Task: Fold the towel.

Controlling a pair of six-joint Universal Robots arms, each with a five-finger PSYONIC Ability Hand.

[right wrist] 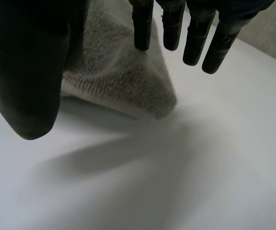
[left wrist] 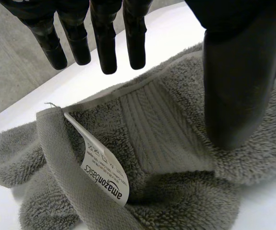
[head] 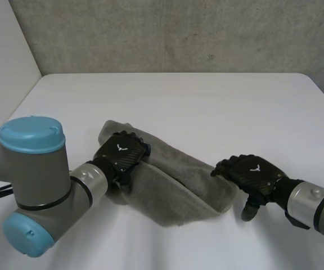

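Grey towel point(head: 173, 185) lies bunched on white table point(head: 207, 107), long way slanting from left hand point(head: 121, 153) to right hand point(head: 255, 171). Left hand over one end, by tag point(left wrist: 104, 175), fingers straight, holding nothing. Right hand at other end's corner, fingers straight, holding nothing.

I work in what looks like a lab or test room. My plain white, round-cornered table point(head: 218, 101) stands against a bare, rough grey concrete wall point(head: 179, 34) at twelve o'clock. A smooth white wall point(head: 4, 50) is at ten o'clock.
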